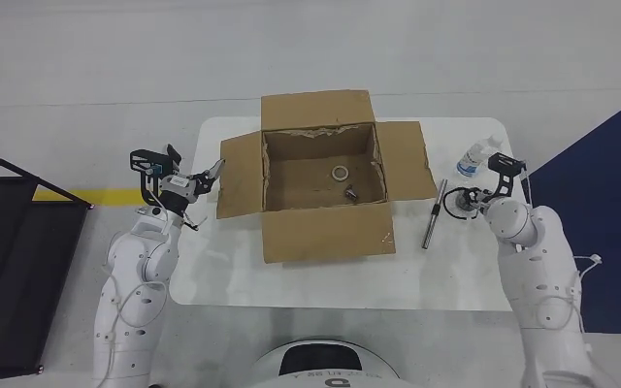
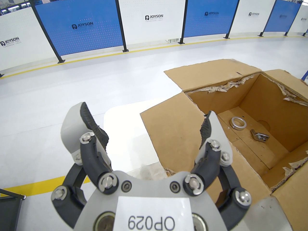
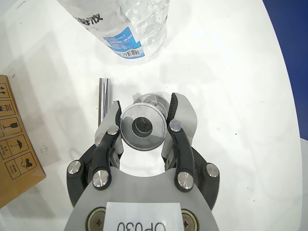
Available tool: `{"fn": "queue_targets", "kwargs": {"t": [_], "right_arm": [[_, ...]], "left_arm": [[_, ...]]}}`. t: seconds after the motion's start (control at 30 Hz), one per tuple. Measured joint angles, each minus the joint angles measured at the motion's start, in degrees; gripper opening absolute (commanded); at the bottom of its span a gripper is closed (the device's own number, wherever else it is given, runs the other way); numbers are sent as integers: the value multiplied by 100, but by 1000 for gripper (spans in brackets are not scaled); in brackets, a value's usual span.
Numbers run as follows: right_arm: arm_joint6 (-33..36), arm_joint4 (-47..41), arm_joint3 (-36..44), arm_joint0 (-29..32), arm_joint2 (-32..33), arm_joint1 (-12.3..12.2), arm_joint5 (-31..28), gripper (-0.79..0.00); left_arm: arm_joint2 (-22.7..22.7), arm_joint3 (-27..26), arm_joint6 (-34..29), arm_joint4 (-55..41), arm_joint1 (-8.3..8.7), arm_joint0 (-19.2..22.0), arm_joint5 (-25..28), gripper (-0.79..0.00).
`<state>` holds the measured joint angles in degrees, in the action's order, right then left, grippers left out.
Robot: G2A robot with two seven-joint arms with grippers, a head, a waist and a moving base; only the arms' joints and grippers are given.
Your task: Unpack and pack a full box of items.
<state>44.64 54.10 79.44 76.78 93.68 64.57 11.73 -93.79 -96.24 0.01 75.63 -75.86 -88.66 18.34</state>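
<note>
An open cardboard box [image 1: 325, 233] stands mid-table with its flaps spread. On its floor lie a metal ring [image 1: 339, 173] [image 2: 238, 122] and a small metal bracket [image 1: 351, 192] [image 2: 259, 136]. My left gripper [image 1: 207, 179] [image 2: 146, 123] hovers open and empty just outside the box's left flap. On the table to the right of the box, my right gripper [image 1: 464, 202] [image 3: 145, 105] is closing on a metal pulley wheel [image 3: 143, 126], low over the tabletop. A steel rod [image 1: 432, 215] [image 3: 104, 99] lies beside it. A clear water bottle [image 1: 472, 160] [image 3: 130, 20] lies just beyond.
The white table [image 1: 320, 286] has bare room in front of the box and along its right side [image 3: 228, 97]. The box's right flap [image 1: 408, 160] reaches toward the rod. A black rack [image 1: 29, 262] stands off the table's left edge.
</note>
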Motion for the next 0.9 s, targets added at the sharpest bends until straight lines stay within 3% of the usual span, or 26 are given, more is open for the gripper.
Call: {"fn": "queue_targets", "kwargs": {"t": [0.2, 0.43, 0.63, 0.9], "right_arm": [[-206, -313, 471, 442, 311, -29, -360, -785], [-1072, -1735, 1669, 1708, 1343, -41, -1651, -785], [-1420, -2906, 2359, 2636, 1959, -20, -2912, -785], [-1478, -2642, 3874, 3188, 1616, 13, -3283, -785]], "left_arm": [[0, 0, 0, 0, 0, 0, 0, 0], [0, 0, 0, 0, 0, 0, 0, 0], [0, 0, 0, 0, 0, 0, 0, 0], [0, 0, 0, 0, 0, 0, 0, 0]]}}
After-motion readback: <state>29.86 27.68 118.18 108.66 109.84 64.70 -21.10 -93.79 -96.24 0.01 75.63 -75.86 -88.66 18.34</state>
